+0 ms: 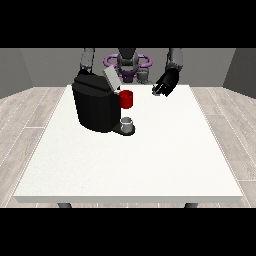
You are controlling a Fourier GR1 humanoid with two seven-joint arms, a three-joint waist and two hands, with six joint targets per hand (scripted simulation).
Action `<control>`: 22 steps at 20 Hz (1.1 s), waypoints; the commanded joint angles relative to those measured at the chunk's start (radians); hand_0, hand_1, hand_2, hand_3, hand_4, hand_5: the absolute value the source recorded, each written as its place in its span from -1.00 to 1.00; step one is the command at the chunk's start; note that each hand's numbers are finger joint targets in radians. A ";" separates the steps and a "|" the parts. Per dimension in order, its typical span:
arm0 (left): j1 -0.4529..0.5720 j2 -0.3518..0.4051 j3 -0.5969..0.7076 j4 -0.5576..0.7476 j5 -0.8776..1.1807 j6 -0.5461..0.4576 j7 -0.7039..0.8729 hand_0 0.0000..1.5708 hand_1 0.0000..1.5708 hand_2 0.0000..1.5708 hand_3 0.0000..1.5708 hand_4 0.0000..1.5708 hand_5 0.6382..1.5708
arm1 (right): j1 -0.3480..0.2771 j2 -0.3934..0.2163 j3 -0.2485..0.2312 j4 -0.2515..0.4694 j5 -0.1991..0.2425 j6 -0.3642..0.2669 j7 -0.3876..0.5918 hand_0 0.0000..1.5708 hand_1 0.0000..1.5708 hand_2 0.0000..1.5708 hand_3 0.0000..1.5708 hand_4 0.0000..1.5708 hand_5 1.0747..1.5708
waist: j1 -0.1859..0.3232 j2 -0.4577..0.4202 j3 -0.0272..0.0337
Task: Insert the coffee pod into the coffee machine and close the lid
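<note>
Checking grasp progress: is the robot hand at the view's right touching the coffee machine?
Apart. The front view shows the robot hand at the view's right hanging over the table's far edge, with bare white table plainly between it and the coffee machine.

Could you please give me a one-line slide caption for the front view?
Humanoid behind a white table, black coffee machine lid raised, hand at view's right hovering.

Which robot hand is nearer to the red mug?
The left. This robot hand, at the view's right, hovers beside the red mug with bare table between them. The other robot hand is hidden behind the coffee machine.
</note>
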 commanded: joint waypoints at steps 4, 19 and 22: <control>-0.077 -0.056 0.022 -0.025 0.001 -0.054 0.105 0.81 0.81 0.78 0.70 -0.32 1.00 | -0.010 0.025 0.010 -0.020 -0.011 0.004 0.009 -1.00 -1.00 -1.00 -1.00 -1.00 1.00 | -0.038 -0.030 -0.0001; -0.384 0.048 0.203 0.014 0.101 -0.192 0.212 0.61 0.61 0.65 0.62 -0.38 1.00 | -0.066 0.015 0.037 -0.120 -0.003 0.026 0.034 -1.00 -1.00 -1.00 -1.00 -1.00 1.00 | -0.168 0.048 -0.0003; -0.391 0.054 0.169 -0.007 0.066 -0.162 0.166 0.49 0.49 0.60 0.61 -0.39 1.00 | -0.119 -0.029 -0.032 -0.111 -0.035 0.027 0.004 -1.00 -1.00 -1.00 -1.00 -1.00 1.00 | -0.156 0.116 0.0000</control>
